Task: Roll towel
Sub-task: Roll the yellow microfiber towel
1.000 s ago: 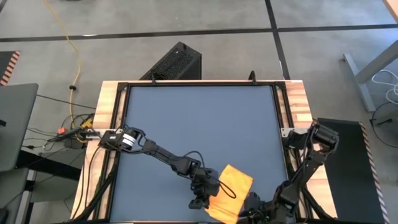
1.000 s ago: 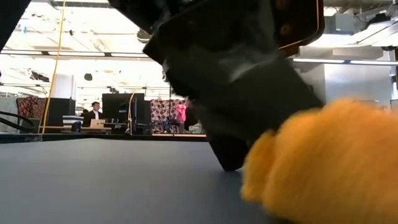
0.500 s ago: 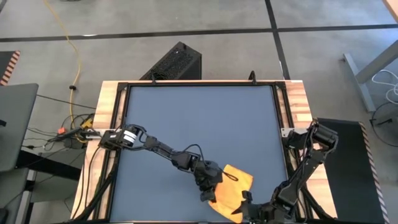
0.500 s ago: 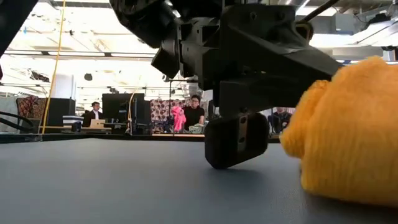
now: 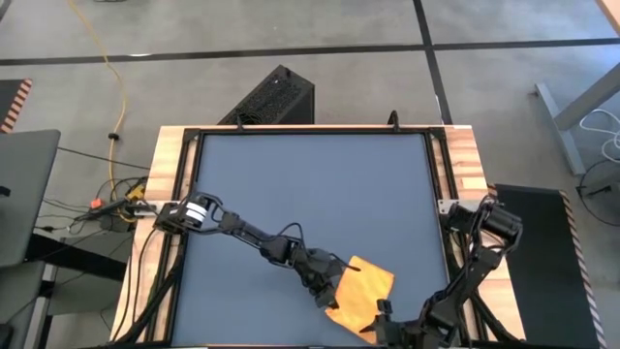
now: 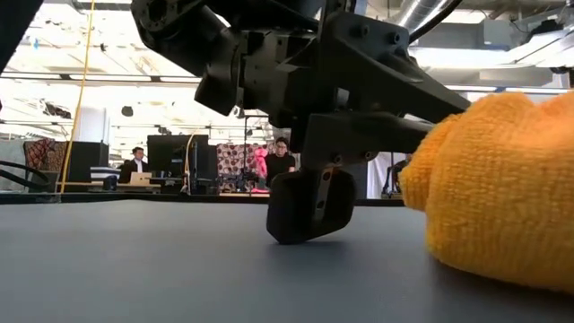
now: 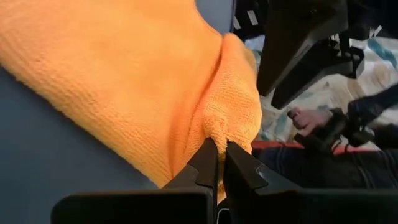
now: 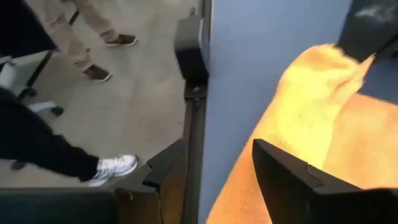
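Note:
The yellow-orange towel (image 5: 361, 291) lies bunched on the dark tabletop near the near edge, right of the middle. It also shows in the low view (image 6: 502, 197). My left gripper (image 5: 323, 291) is at the towel's left side, shut on a raised fold (image 7: 217, 146). In the low view its finger (image 6: 309, 205) reaches down to the tabletop. My right gripper (image 5: 387, 328) is open at the towel's near end by the table's near edge. One of its fingers (image 8: 295, 180) stands over the towel (image 8: 311, 106). I cannot tell whether it touches the cloth. My left gripper pinches a raised fold of the towel (image 7: 225, 127) between its two fingers, at the towel's left side. The fingers come in low from the table's left, slanting down. The fold stands up in a ridge; the rest of the towel lies on the table.
The table's near edge and its frame (image 8: 193, 106) run right beside the towel. A person's legs and shoes (image 8: 112, 168) show on the floor past that edge. The tabletop (image 5: 310, 184) stretches away toward the far and left sides.
My left gripper has drawn a little toward the table's far edge, staying shut on the towel. The towel's near part has pulled back from the near edge and bunched up, so its outline is shorter than before.

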Controlling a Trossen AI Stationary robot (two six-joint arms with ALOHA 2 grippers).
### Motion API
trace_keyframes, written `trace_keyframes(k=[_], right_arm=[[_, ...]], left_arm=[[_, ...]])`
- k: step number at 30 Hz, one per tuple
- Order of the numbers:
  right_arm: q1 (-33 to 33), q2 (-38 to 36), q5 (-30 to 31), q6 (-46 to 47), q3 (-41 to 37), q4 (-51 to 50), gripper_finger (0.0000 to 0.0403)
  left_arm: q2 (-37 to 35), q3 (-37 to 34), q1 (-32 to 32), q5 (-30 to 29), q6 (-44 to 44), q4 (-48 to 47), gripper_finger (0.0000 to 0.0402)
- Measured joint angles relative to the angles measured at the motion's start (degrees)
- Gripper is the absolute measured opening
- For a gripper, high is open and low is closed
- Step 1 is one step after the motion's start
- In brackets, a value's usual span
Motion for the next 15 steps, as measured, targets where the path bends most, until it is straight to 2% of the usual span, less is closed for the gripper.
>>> trace_keyframes(k=[9,15], right_arm=[[-0.3,3.1,0.2,11.6,0.0,-5.1,0.0163],[0.1,4.4,1.4,20.2,-0.1,-5.8,0.0100]], left_arm=[[-0.2,0.2,-1.4,-3.1,-3.5,-3.2,0.0000],[-0.5,0.2,-3.2,-6.4,-0.9,-5.7,0.0001]])
